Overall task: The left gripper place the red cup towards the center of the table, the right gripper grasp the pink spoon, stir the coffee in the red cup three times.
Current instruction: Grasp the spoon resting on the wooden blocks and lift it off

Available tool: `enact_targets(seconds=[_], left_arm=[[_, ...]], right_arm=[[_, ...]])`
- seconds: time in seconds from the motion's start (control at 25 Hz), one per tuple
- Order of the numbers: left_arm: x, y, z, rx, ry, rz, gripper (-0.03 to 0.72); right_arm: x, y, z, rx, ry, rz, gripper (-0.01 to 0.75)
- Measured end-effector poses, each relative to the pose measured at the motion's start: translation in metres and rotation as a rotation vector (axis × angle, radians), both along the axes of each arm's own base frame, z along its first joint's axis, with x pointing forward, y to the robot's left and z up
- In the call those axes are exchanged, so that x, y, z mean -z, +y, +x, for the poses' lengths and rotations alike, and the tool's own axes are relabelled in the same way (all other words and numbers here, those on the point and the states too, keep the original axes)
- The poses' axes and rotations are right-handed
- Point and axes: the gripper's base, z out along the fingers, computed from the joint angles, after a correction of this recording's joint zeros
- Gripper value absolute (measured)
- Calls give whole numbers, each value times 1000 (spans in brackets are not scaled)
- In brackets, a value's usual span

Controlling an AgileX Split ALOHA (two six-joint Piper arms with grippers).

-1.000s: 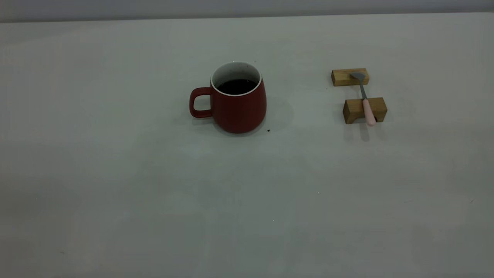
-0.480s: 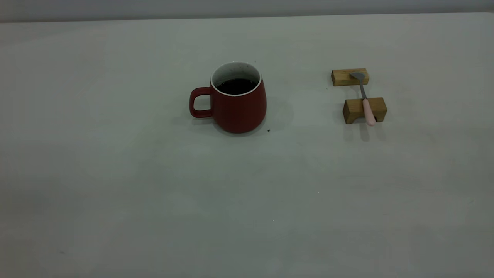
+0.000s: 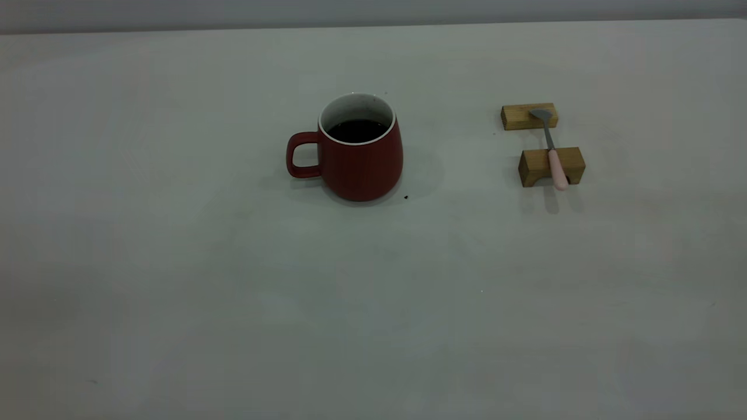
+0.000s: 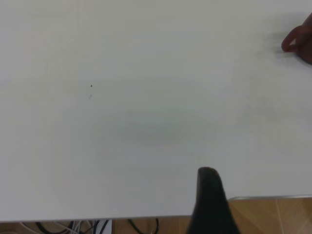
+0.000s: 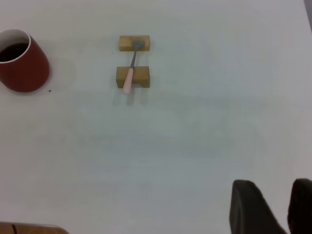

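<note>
While neither arm enters the exterior view, the red cup (image 3: 362,153) stands upright on the table (image 3: 175,280), set near the middle and toward the far side, its loop handle turned to that view's left. Coffee (image 3: 358,130) fills it partway, a dark round surface below the white speckled inside. A tiny dark speck (image 3: 406,198) lies on the table just beside the cup's base. Well apart to the right, the pink spoon (image 3: 552,151) bridges two tan wooden blocks: its grey bowl rests on the far block (image 3: 517,116), its pink handle crosses the near block (image 3: 537,165) and juts out past it.

From the left wrist view, the left gripper (image 4: 209,202) shows only as one black finger above the table's near edge, over bare surface; whether its fingers are spread or pressed together cannot be told. A sliver of the red cup's handle (image 4: 298,43) sits at the frame's edge, well apart from the finger.

From the right wrist view, the right gripper (image 5: 273,207) hangs above the table with two black fingers (image 5: 248,204) parted and a gap between them, holding nothing. The spoon (image 5: 130,68) on its blocks and the cup (image 5: 22,63) lie well away from it.
</note>
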Motion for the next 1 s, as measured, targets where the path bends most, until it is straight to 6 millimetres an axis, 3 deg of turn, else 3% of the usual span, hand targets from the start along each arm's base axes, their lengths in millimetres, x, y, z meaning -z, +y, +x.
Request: enact_targets(seconds=[0.2, 0.32, 0.48, 0.6, 0.8, 1.0], left_arm=[[0, 0, 0, 0, 0, 1, 585], [0, 0, 0, 0, 0, 1, 585], [0, 0, 0, 0, 0, 1, 585], [0, 0, 0, 0, 0, 1, 585], [0, 0, 0, 0, 0, 1, 585], [0, 0, 0, 0, 0, 1, 585]], right_arm=[[-3, 0, 1, 26, -4, 43, 237], [-22, 2, 13, 45, 37, 101, 240], [-47, 2, 75, 51, 125, 89, 298], [-46, 3, 131, 34, 193, 53, 413], [-7, 4, 215, 40, 384, 55, 641], [52, 16, 280, -5, 593, 25, 673]])
